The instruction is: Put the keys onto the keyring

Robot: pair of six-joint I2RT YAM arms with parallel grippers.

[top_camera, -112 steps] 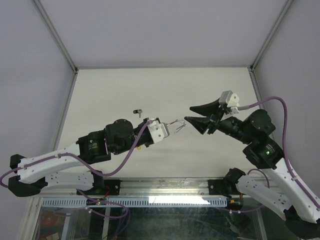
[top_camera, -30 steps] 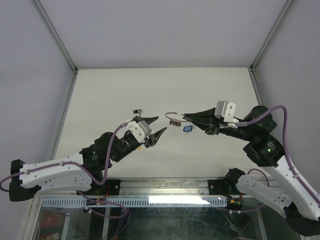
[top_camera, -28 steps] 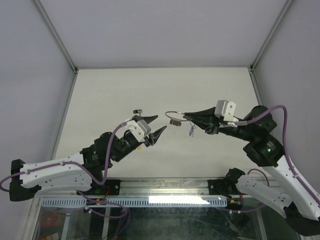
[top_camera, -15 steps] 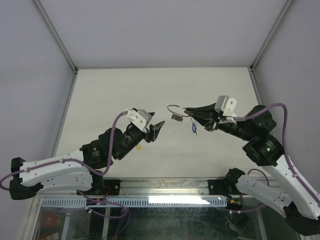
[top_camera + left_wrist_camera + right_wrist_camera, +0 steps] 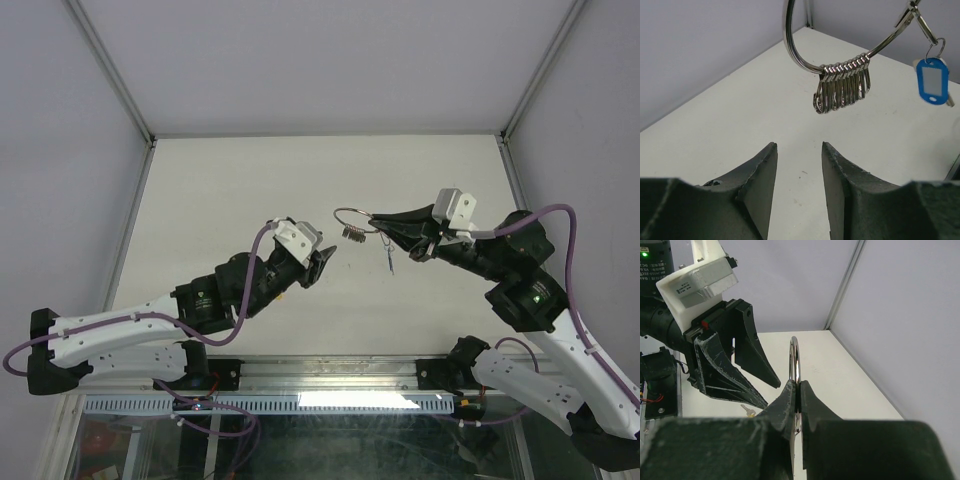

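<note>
Halfway, I reckon; the blue plastic-tagged key (image 5: 931, 80) already hangs on the thin silver wire keyring (image 5: 796, 360), pinched tight in the right gripper (image 5: 798, 390) above the white table (image 5: 740, 125); left gripper (image 5: 798, 146) part-open, empty; small yellowish key (image 5: 746, 411) seemingly still down there.

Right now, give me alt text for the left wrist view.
A silver keyring arcs down from the top edge, a bunch of silver clips clustered on it and a blue key tag hanging at right. Below, the left end effector stands open over the white table.

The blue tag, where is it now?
The blue tag hangs from the keyring at the left wrist view's upper right, beside the silver clips.
</note>
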